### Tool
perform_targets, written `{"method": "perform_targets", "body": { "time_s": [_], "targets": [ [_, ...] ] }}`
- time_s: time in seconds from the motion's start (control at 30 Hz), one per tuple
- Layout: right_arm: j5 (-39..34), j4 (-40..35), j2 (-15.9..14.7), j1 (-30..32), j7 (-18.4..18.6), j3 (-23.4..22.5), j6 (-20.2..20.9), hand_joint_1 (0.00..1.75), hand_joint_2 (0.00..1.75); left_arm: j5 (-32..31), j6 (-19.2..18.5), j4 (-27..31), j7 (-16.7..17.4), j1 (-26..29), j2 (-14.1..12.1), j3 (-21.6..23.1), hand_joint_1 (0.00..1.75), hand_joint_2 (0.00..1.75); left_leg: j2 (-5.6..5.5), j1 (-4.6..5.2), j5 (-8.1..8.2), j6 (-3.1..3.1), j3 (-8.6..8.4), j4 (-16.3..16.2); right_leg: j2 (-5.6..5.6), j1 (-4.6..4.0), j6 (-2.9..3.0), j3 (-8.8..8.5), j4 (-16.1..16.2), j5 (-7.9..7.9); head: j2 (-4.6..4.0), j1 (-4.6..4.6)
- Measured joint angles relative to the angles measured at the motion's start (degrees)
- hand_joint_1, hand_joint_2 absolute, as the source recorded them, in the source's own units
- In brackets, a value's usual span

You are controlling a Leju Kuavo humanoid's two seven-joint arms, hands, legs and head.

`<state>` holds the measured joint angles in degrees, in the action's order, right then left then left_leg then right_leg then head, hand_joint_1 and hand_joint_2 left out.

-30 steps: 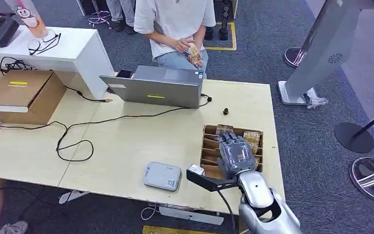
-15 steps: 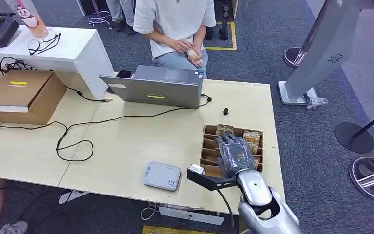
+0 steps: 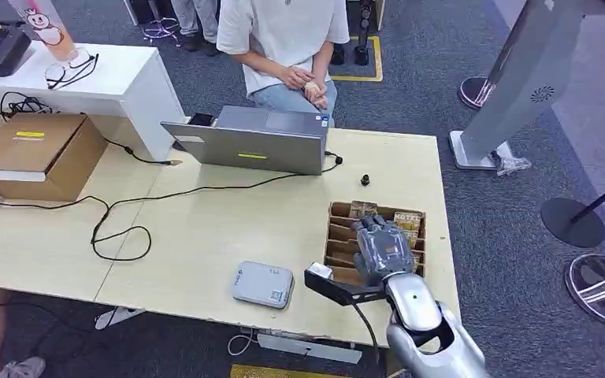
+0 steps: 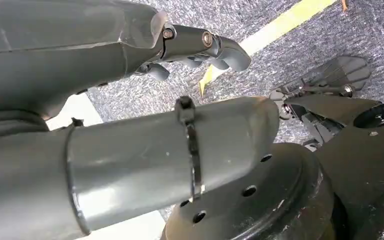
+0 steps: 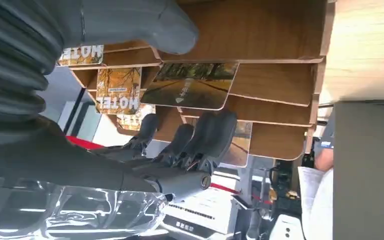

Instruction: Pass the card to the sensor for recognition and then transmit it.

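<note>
A wooden card rack (image 3: 337,235) stands at the table's right front, with several picture cards in its slots, some printed HOTEL (image 3: 406,220). My right hand (image 3: 382,249) hovers over the rack, palm down. In the right wrist view its thumb (image 5: 145,22) and dark fingers (image 5: 207,135) are spread on either side of an autumn-road card (image 5: 192,85) that still sits in the rack (image 5: 280,30); nothing is gripped. The grey card sensor (image 3: 262,284) lies flat to the left of the rack. My left hand (image 4: 200,45) hangs over the carpet, holding nothing.
A grey laptop (image 3: 252,142) stands at the table's far edge with a seated person (image 3: 283,39) behind it, holding something small. A black cable (image 3: 118,228) loops over the left of the table. A cardboard box (image 3: 39,150) sits far left. A small black object (image 3: 365,180) lies beyond the rack.
My right hand has edged slightly to the right and forward over the rack. The person has lowered both hands a little.
</note>
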<state>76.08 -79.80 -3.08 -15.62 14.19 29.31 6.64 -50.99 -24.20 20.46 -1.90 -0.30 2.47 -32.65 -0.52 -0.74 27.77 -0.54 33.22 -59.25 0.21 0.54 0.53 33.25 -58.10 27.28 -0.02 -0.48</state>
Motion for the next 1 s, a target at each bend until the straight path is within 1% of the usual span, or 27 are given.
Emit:
{"method": "perform_targets", "body": {
  "time_s": [0.07, 0.23, 0.3, 0.33, 0.4, 0.47, 0.53, 0.6, 0.63, 0.9, 0.93, 1.0],
  "targets": [
    [0.0, 0.0, 0.0, 0.0, 0.1, -0.3, 0.0, 0.73, 1.75, -0.1, 0.0, 0.0, 0.0, 0.0, 0.0, 0.0, 0.00, 0.00, 0.00, 0.00, 0.00, 0.00, 0.00, 0.0, 0.00, 0.00, 0.00, 0.00, 0.0, 0.00, 0.00, 0.00],
    [0.0, 0.0, 0.0, 0.0, 0.2, -0.9, 0.0, 0.87, 1.75, -0.3, -0.1, 0.0, 0.0, 0.0, 0.0, 0.0, 0.00, 0.00, 0.00, 0.00, 0.00, 0.00, 0.00, 0.0, 0.00, 0.00, 0.00, 0.00, 0.0, 0.00, 0.00, 0.00],
    [0.0, 0.0, 0.0, 0.1, 0.2, -1.0, 0.0, 0.87, 1.75, -0.3, -0.1, 0.0, 0.0, 0.0, 0.0, 0.0, 0.00, 0.00, 0.00, 0.00, 0.00, 0.00, 0.00, 0.0, 0.00, 0.00, 0.00, 0.01, 0.0, 0.00, 0.00, 0.00],
    [0.0, 0.0, 0.0, 0.1, 0.2, -1.2, 0.0, 0.91, 1.75, -0.4, -0.1, 0.0, 0.0, 0.0, 0.0, 0.0, 0.00, 0.00, 0.00, 0.00, 0.00, 0.00, 0.00, 0.0, 0.00, 0.00, 0.00, 0.01, 0.0, 0.00, 0.00, 0.00],
    [0.0, 0.0, 0.0, 0.1, 0.2, -1.2, 0.0, 0.91, 1.75, -0.4, -0.1, 0.0, 0.0, 0.0, 0.0, 0.0, 0.00, 0.00, 0.00, 0.00, 0.00, 0.00, 0.00, 0.0, 0.00, 0.00, 0.00, 0.01, 0.0, 0.00, 0.00, 0.00],
    [0.0, 0.0, 0.0, 0.1, 0.2, -1.2, 0.0, 0.86, 1.75, -0.4, -0.1, 0.0, 0.0, 0.0, 0.0, -0.1, 0.00, 0.00, 0.01, 0.00, 0.00, 0.00, 0.00, 0.0, 0.01, 0.00, 0.00, 0.01, 0.0, 0.00, 0.00, 0.00],
    [0.0, 0.0, -0.1, 0.1, 0.2, -1.3, 0.0, 0.89, 1.75, -0.4, -0.1, 0.0, 0.0, 0.0, 0.0, -0.1, 0.00, 0.00, 0.00, 0.00, 0.00, 0.00, 0.00, 0.0, 0.01, 0.00, 0.00, 0.01, 0.0, 0.00, 0.00, 0.00],
    [0.0, 0.0, -0.1, 0.2, 0.2, -1.3, 0.0, 0.99, 1.75, -0.4, -0.1, 0.0, 0.0, 0.0, 0.0, -0.1, 0.00, 0.00, 0.00, 0.00, 0.00, 0.00, 0.00, 0.0, 0.00, 0.00, 0.00, 0.01, 0.0, 0.00, 0.00, 0.00],
    [0.0, 0.0, -0.1, 0.2, 0.2, -1.3, 0.0, 1.24, 1.75, -0.4, -0.1, 0.0, 0.0, 0.0, 0.0, -0.1, 0.00, 0.00, 0.00, 0.00, 0.00, 0.00, 0.00, 0.0, 0.01, 0.00, 0.00, 0.01, 0.0, 0.00, 0.00, 0.00],
    [0.0, 0.0, -0.1, 0.3, 0.3, -1.7, -0.1, 1.24, 1.75, -0.4, -0.1, 0.0, -0.1, 0.0, 0.0, -0.1, 0.00, 0.00, 0.00, 0.00, 0.00, 0.00, 0.00, 0.0, 0.00, 0.00, 0.00, 0.01, 0.0, 0.00, 0.00, 0.00],
    [0.0, 0.0, -0.1, 0.3, 0.3, -1.7, -0.1, 1.43, 1.75, -0.4, -0.1, 0.0, -0.1, 0.0, 0.0, -0.1, 0.00, 0.00, 0.00, 0.00, 0.00, 0.00, 0.00, 0.0, 0.00, 0.00, 0.00, 0.01, 0.0, 0.00, 0.00, 0.00],
    [0.0, 0.0, -0.1, 0.3, 0.3, -1.8, -0.1, 1.64, 1.75, -0.4, -0.1, 0.0, -0.1, 0.0, 0.0, -0.1, 0.00, 0.00, 0.00, 0.00, 0.00, 0.00, 0.00, 0.0, 0.00, 0.00, 0.00, 0.01, 0.0, 0.00, 0.00, 0.00]
  ]
}}
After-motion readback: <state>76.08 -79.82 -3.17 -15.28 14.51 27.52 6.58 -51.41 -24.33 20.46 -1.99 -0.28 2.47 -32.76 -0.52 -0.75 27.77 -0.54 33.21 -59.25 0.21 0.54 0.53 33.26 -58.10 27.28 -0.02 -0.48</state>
